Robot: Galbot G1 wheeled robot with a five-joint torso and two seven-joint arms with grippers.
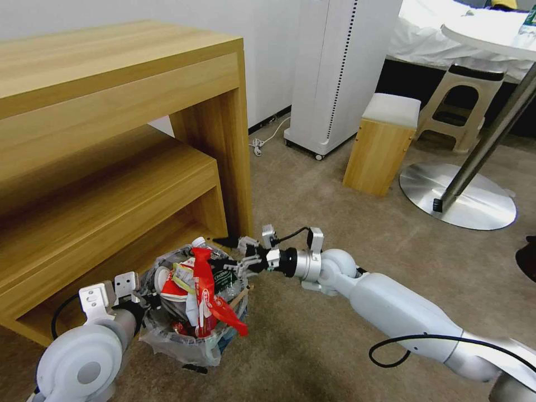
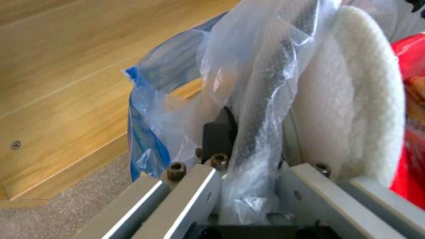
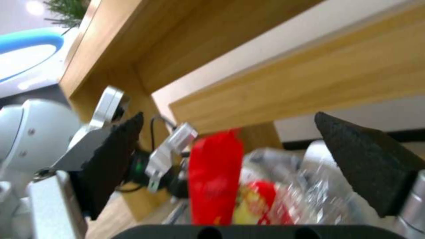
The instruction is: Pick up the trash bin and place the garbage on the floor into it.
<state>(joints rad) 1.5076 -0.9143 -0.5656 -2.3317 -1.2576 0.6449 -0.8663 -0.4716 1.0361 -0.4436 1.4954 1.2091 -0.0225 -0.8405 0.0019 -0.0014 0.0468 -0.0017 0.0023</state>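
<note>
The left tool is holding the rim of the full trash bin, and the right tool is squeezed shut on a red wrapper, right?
Not quite. The left tool does grip the trash bin by its rim, but the right tool is open beside the red wrapper, holding nothing. The right wrist view shows its pads spread apart.

A beige-brown short-pile carpet (image 1: 312,184) covers the room. On the left stands a light wooden desk (image 1: 111,67) with a lower shelf (image 1: 100,184) beneath it. Against the pale wall (image 1: 167,14) sits a tall white appliance (image 1: 340,67) on casters — its cord (image 1: 261,140) trails on the carpet. Nearby are a small wooden stool (image 1: 382,142) with a white top, a beige plastic step stool (image 1: 460,106), and a round white table (image 1: 491,33) on a slanting metal pole — its disc base (image 1: 474,201) lies flat.
</note>
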